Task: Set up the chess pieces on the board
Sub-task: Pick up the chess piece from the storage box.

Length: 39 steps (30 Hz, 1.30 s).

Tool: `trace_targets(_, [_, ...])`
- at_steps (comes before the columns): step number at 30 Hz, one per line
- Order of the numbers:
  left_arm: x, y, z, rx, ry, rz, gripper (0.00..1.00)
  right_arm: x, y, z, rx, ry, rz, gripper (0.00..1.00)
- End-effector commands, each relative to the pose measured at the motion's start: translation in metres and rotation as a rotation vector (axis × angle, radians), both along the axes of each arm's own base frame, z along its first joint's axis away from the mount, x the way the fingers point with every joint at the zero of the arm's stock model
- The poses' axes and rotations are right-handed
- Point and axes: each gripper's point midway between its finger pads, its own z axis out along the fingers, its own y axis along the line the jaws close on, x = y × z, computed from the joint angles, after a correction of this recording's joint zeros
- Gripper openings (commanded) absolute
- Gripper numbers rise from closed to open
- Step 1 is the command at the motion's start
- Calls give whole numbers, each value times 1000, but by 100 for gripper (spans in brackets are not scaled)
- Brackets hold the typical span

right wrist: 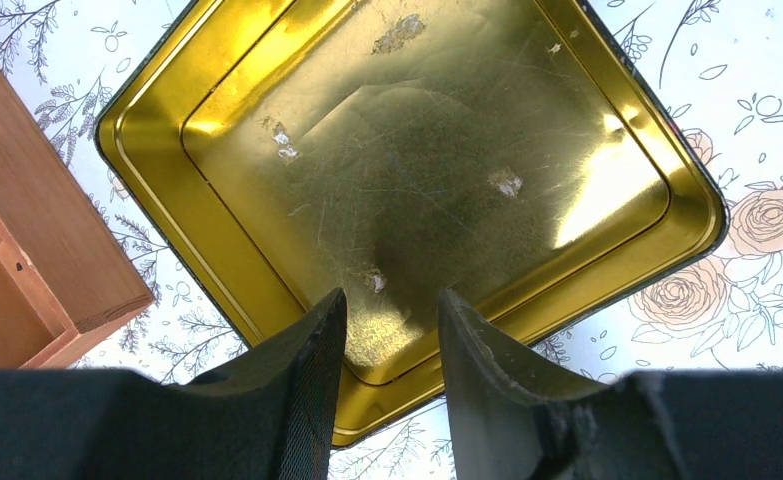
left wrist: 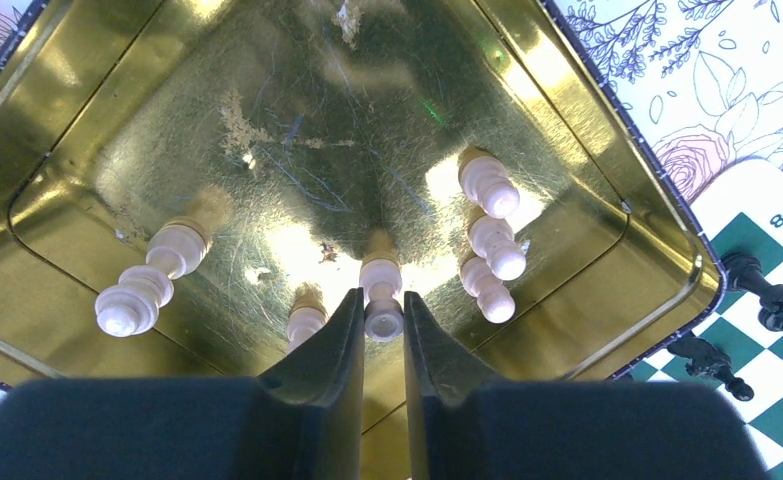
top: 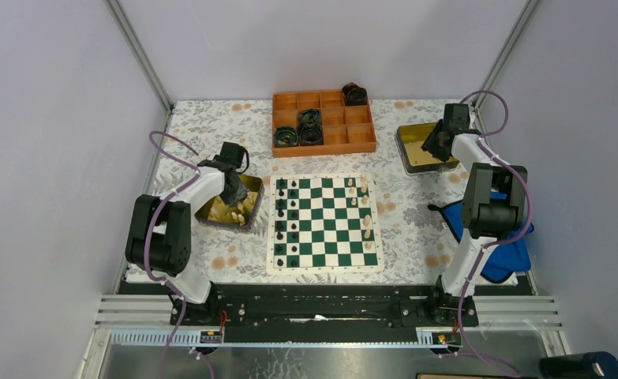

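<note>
My left gripper (left wrist: 383,300) reaches down into the left yellow-lined tin (left wrist: 587,130), and its jaws press on the head of an upright cream-white chess piece (left wrist: 380,272). Several more cream pieces (left wrist: 492,240) lie around it on the tin's floor. From above, the left gripper (top: 230,193) sits over that tin beside the board (top: 325,269). Black pieces (top: 286,221) fill the board's two left columns, and a few cream pieces (top: 366,221) stand along its right side. My right gripper (right wrist: 392,305) hangs open over the right tin (right wrist: 417,170), which holds nothing.
An orange compartment tray (top: 325,130) with black coiled rolls (top: 309,126) stands behind the board. The right tin (top: 412,142) sits at the back right. A blue cloth (top: 503,253) lies by the right arm's base. Metal frame posts rise at the back corners.
</note>
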Motion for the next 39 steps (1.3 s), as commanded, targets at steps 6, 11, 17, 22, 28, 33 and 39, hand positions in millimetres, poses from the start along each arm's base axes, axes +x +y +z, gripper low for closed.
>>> trace_targets(6, [8, 2, 8, 0, -49, -13, 10, 13, -5, 19, -22, -52, -2, 45])
trace_targets(11, [10, 4, 19, 8, -79, -14, 6, 14, -6, 27, -29, -63, 2, 46])
trace_targets(17, [15, 7, 37, 22, -126, -23, 5, 15, -8, 41, -58, -80, 13, 48])
trace_targets(22, [17, 7, 49, 19, -155, -31, 3, 15, -8, 54, -100, -96, 26, 52])
trace_targets(28, [17, 5, 72, 13, -213, -65, 1, 11, -3, 65, -153, -109, 39, 60])
trace_targets(33, [21, -10, 102, 10, -286, -159, 0, 7, 7, 76, -204, -127, 54, 66])
trace_targets(39, [15, -83, 137, 10, -382, -427, 0, 0, 12, 86, -243, -151, 49, 69])
